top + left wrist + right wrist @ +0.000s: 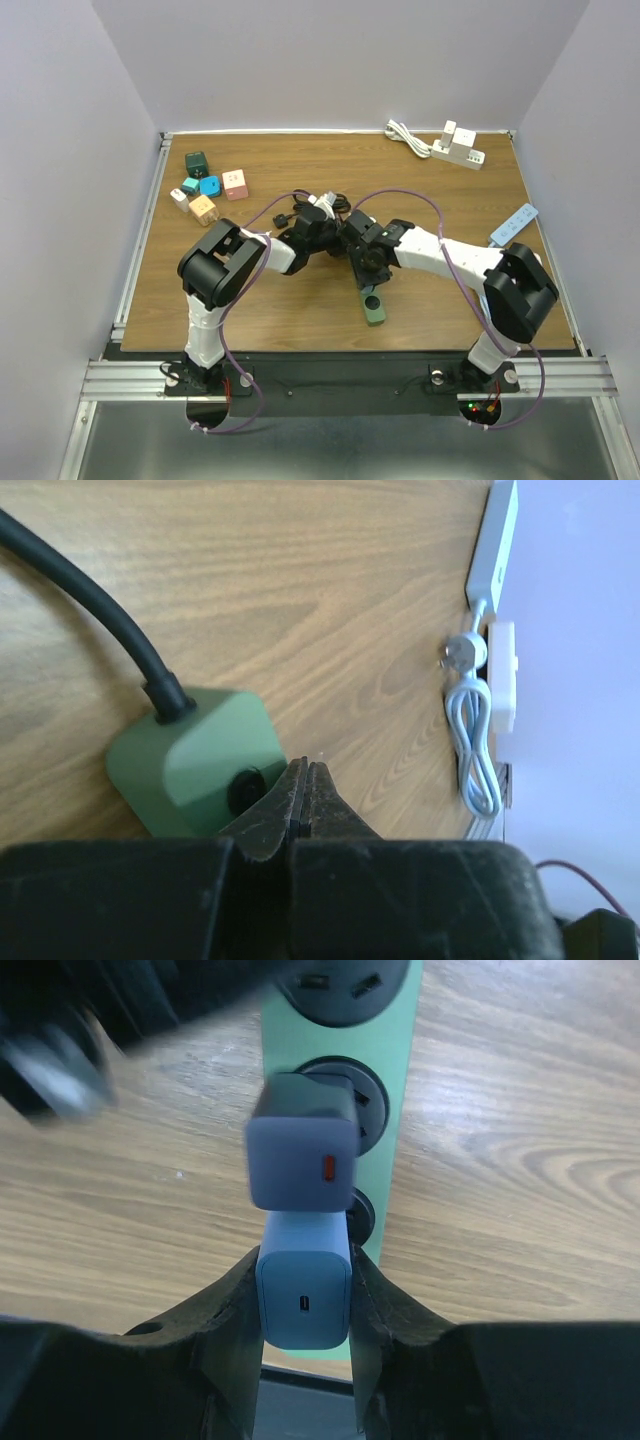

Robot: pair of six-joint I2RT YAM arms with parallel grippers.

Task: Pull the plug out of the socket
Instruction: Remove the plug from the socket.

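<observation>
Right gripper (305,1265) clamps the pale blue plug (305,1305) at a socket (364,1215) of the green power strip (400,1100) on the bench (520,1160). Just beyond, a darker plug (300,1155) sits in the next socket. Left gripper (305,785), fully closed, hangs at the strip's cabled far end.

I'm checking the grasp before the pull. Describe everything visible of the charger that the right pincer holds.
The charger is a pale blue-grey, round-edged block, plastic by its look, with a small slot port on its outward end. It stands over a socket of the green power strip, prongs hidden. The right pincer clamps its two sides. A darker charger sits just beyond it; whether they touch is unclear.
</observation>
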